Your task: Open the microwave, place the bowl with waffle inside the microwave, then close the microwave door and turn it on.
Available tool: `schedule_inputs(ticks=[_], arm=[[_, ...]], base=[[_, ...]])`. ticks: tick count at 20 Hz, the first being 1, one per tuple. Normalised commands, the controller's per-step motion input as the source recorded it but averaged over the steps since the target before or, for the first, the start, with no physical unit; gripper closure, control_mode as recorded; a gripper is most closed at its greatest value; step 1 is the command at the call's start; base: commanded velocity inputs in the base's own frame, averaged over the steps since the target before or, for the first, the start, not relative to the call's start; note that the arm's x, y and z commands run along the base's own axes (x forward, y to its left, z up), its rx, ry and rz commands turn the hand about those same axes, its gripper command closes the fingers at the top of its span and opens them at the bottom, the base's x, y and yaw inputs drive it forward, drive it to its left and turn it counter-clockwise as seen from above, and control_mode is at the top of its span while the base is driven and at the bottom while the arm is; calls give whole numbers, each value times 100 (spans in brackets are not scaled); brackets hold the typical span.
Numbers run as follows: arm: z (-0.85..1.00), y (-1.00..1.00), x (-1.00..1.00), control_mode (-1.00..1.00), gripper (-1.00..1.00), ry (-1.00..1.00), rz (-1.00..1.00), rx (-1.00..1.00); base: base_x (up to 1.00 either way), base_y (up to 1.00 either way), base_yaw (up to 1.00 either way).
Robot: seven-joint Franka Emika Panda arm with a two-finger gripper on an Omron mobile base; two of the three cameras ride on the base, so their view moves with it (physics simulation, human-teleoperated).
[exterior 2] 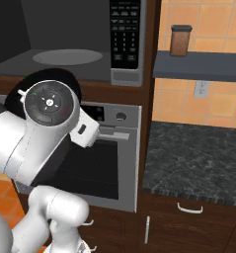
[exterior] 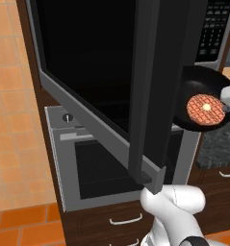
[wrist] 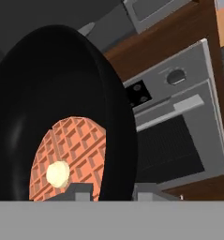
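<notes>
Bowl with waffle [exterior: 203, 106] raised beside open microwave door [exterior: 111, 72].

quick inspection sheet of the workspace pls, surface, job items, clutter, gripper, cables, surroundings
surface: dark speckled counter right of the oven, bare where it shows
job's things: microwave open, grey round turntable inside; microwave door swung wide; bowl with waffle held up in front of the opening, tilted, not yet inside; waffle carries a pale blob
clutter: brown jar with dark lid on the grey shelf
grippers: gripper shut on the bowl's rim
cables: nothing seen
surroundings: grey oven below the microwave, wood drawers with white handles, orange tiled wall with a socket
</notes>
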Motion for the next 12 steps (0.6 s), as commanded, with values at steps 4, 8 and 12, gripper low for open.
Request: schedule_inputs(ticks=[4,8,12], arm=[[49,100,37,-100,100,-3,0,-7],[15,100,41,-100,100,-7,-5,0],[9,91,40,-100,100,-9,-18,3]], base=[[0,0,0],[0,0,0],[0,0,0]])
